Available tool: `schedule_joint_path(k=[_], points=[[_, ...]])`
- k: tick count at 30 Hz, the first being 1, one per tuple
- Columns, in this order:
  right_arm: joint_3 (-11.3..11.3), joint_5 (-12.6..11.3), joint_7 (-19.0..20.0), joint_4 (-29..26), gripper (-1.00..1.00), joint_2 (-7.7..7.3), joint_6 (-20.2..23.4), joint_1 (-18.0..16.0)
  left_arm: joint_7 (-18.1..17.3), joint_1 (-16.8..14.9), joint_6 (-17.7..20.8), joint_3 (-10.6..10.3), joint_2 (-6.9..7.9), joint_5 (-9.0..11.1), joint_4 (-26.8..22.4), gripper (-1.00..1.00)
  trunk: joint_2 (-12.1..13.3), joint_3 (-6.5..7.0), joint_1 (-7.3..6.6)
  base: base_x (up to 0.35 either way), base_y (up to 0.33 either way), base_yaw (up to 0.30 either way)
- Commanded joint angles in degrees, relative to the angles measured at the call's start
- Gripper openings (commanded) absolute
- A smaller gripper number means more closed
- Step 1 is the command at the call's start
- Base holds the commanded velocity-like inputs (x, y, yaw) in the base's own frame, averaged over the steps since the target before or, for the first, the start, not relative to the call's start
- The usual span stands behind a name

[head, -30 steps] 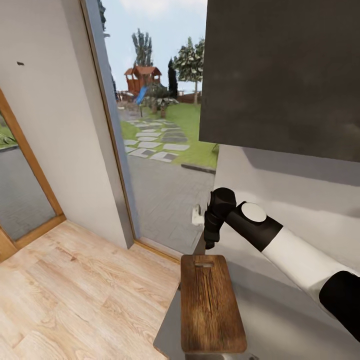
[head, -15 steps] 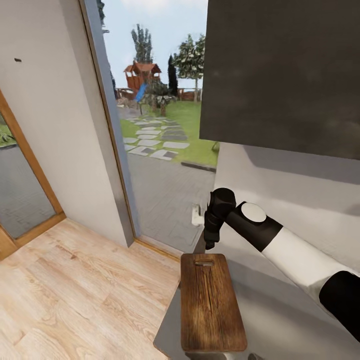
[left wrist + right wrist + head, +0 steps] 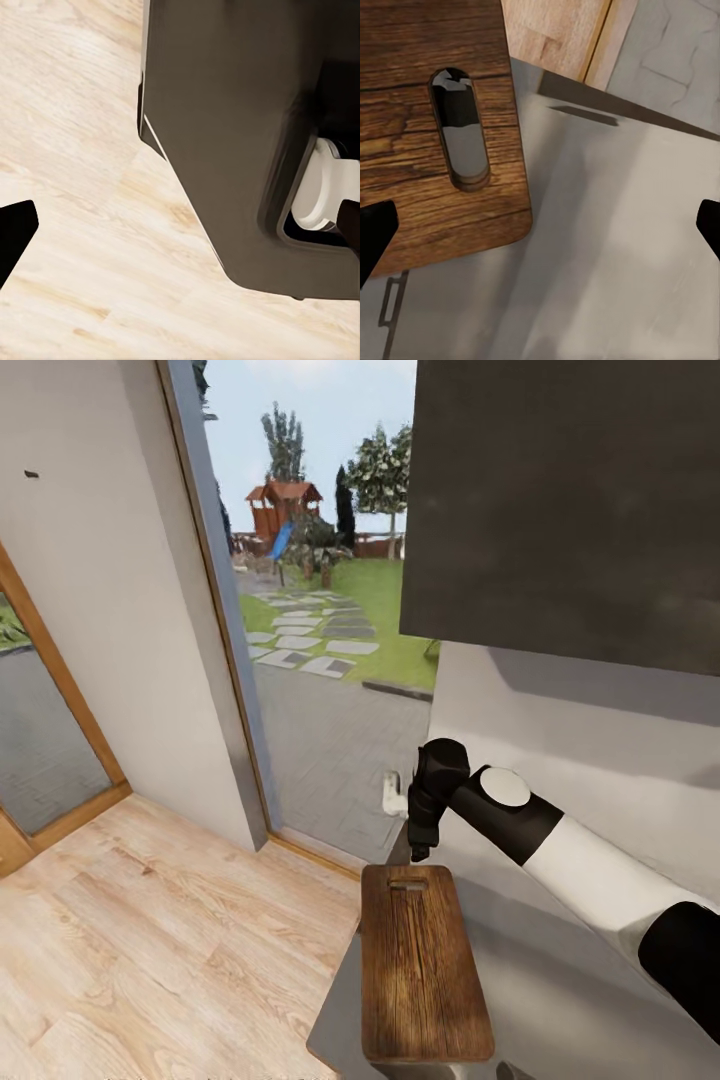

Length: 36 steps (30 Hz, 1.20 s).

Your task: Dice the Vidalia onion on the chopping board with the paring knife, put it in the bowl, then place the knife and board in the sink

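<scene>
While hovering mid-frame with the right gripper (image 3: 420, 847) spread open and empty, just beyond the slotted end of the chopping board (image 3: 425, 960) lying lower centre on the countertop (image 3: 570, 990), needed squaring across that end before clamping.

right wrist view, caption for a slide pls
Open right gripper hovering over the countertop beside the chopping board's handle-hole end.
</scene>
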Motion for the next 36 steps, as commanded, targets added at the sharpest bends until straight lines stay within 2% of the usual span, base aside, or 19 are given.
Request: schedule_joint_path(k=[1,11,32,36], points=[[0.13,0.37,0.41,-0.1,1.0,-0.03,0.55,-0.08,-0.07,0.02,-0.07,0.33,-0.01,0.02,-0.09,1.0,-0.12,-0.2,0.03,0.0,0.0,0.0],[0.13,0.37,0.41,-0.1,1.0,-0.03,0.55,-0.08,-0.06,0.02,-0.07,0.33,-0.02,0.03,-0.09,1.0,-0.12,-0.73,0.03,0.0,0.0,0.0],[0.18,0.37,0.41,-0.1,1.0,-0.03,0.55,-0.08,-0.06,0.02,-0.07,0.33,-0.02,0.03,-0.09,1.0,-0.12,-0.75,0.03,0.0,0.0,0.0],[0.94,0.37,0.41,-0.1,1.0,-0.03,0.55,-0.08,-0.06,0.02,-0.07,0.33,-0.01,0.03,-0.09,1.0,-0.12,-0.95,0.03,0.0,0.0,0.0]])
